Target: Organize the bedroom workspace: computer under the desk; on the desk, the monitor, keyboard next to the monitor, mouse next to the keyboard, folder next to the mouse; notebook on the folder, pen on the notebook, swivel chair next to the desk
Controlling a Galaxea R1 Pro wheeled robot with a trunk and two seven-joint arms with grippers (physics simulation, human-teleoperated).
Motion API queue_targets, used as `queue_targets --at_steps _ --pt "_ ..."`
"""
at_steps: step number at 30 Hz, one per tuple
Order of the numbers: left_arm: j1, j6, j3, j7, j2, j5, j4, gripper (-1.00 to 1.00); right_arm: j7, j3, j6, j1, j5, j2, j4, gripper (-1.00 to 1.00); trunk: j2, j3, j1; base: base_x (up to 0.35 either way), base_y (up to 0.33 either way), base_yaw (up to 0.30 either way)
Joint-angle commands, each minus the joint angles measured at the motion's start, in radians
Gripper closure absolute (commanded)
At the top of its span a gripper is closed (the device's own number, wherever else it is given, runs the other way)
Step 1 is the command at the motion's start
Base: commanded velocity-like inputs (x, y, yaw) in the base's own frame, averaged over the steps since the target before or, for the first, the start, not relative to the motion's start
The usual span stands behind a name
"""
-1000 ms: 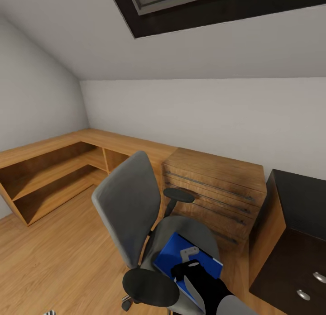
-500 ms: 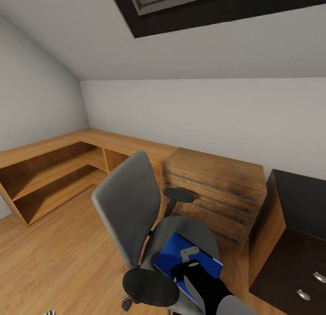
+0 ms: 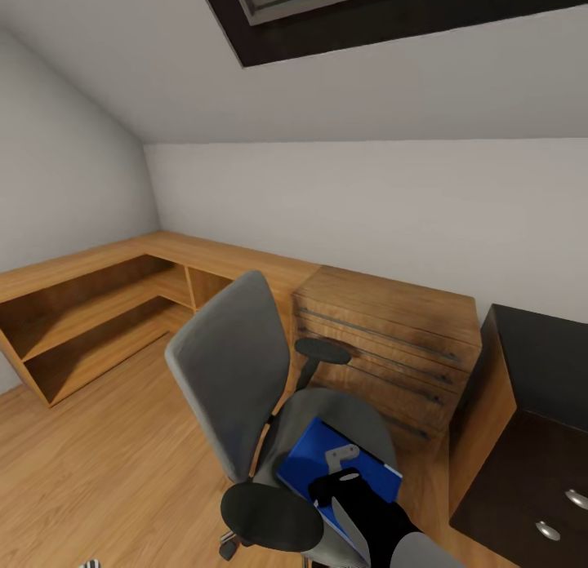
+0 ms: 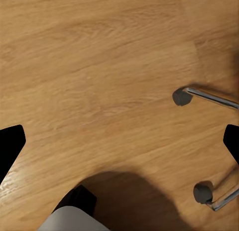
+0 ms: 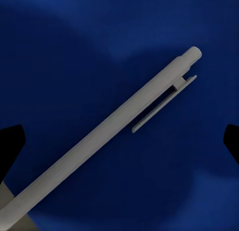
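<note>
Clearly, with our right gripper (image 5: 119, 136) spread wide over the pen (image 5: 107, 129) lying on the folder (image 3: 314, 462) on the swivel chair (image 3: 237, 372), we risk nudging the pen off by closing off-centre.

The chair (image 3: 245, 372) has grey matt cloth padding, matt black plastic armrests and shiny chrome legs (image 4: 211, 97); the floor (image 4: 99, 81) is smooth grained wood; the folder (image 3: 314, 462) looks smooth blue and faintly sheened; the pen (image 5: 104, 131) is matt silvery-white; the desk (image 3: 539, 364) is matt black.
</note>
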Motion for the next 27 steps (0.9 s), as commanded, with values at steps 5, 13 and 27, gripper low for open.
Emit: queue_targets --at_steps 5,13,27 --pt "0.0 0.003 -0.001 0.007 0.001 0.012 -0.002 -1.0 -0.009 0.007 0.004 -0.001 -0.012 0.0 0.0 -1.0 -0.001 -0.001 0.0 0.0 0.0 0.0" --pt "0.0 0.003 -0.002 0.008 0.001 0.011 0.008 -1.0 -0.009 0.007 0.004 -0.001 -0.012 0.0 0.0 -1.0 -0.001 -0.001 0.0 0.0 0.0 0.0" --pt "0.0 0.003 -0.002 0.006 0.001 0.01 0.009 -1.0 -0.007 0.007 0.004 -0.001 -0.012 0.0 0.0 -1.0 -0.015 -0.007 0.008 0.0 0.0 0.0"
